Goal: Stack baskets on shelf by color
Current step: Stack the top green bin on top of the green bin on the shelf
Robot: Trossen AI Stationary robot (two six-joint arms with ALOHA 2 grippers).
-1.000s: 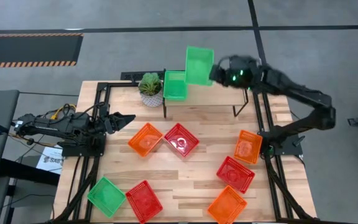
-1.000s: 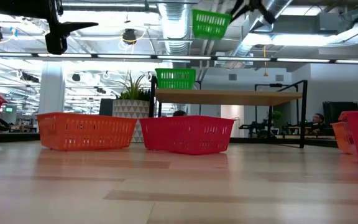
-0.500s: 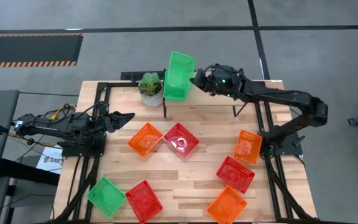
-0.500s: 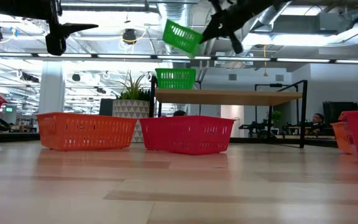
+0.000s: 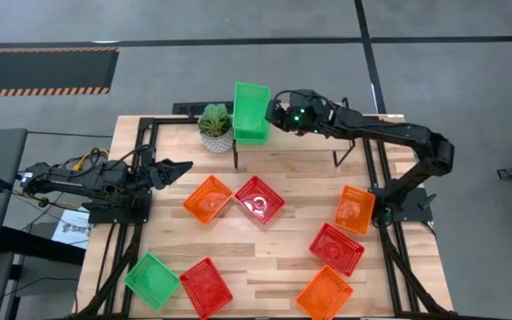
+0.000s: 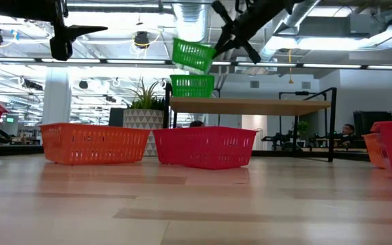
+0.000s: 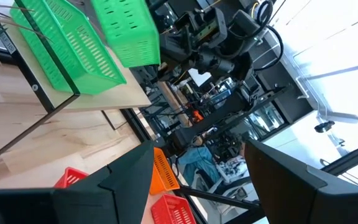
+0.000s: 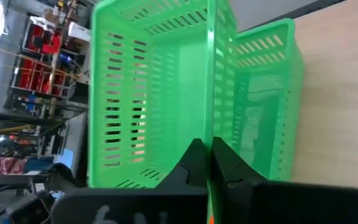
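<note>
Right end effector [image 5: 274,116] clamped shut on the near wall of a green basket [image 5: 250,107]. Over the last second it has swung that basket in from above and to the right, and it now hangs tilted directly over the second green basket [image 6: 192,86], which sits at the plant end of the shelf [image 6: 250,105].

Low view: a gap shows between the 2, so carried basket not yet nested. Right wrist view shows its rim running just beside the seated one's rim, close to lined up.

Judgement: green stack is about to gain basket 2 of 3; needs levelling, then lowering.

Third green basket [image 5: 152,279] on the bench, near front corner. 3 red and 3 orange not on the shelf.

Left end effector [image 5: 179,168] open, holds nothing, parked over the bench's left side, unchanged through the second.
</note>
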